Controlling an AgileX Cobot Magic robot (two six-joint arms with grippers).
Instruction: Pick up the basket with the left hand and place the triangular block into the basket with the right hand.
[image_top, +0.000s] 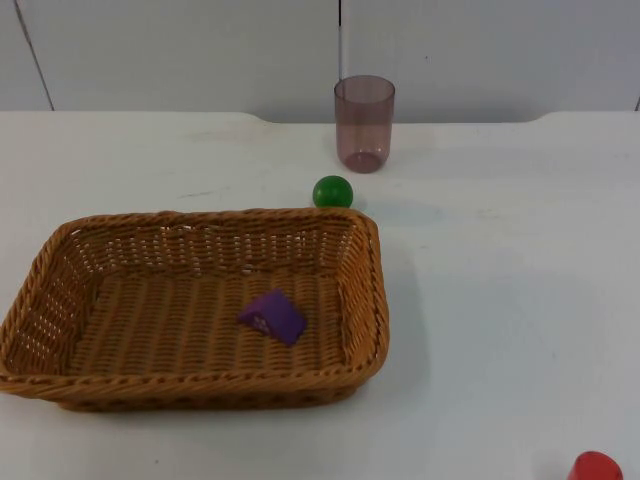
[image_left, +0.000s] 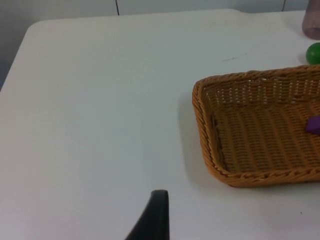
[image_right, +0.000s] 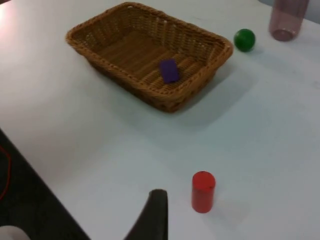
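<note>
A brown wicker basket (image_top: 372, 270) rests flat on the white table, left of centre. A purple triangular block (image_top: 272, 316) lies inside it on the woven floor, toward its right half. In the left wrist view the basket (image_left: 202, 125) stands beyond and to one side of my left gripper (image_left: 156, 220), which hovers over bare table, apart from the rim; the block (image_left: 314, 124) peeks in at the frame edge. My right gripper (image_right: 155, 217) hangs well away from the basket (image_right: 125, 80) and the block (image_right: 169, 70), close to a red cylinder.
A green ball (image_top: 333, 191) sits just behind the basket's far right corner. A tinted plastic cup (image_top: 364, 122) stands farther back by the wall. The red cylinder (image_top: 595, 467) stands upright at the front right. The table edge (image_right: 30, 165) drops to dark floor.
</note>
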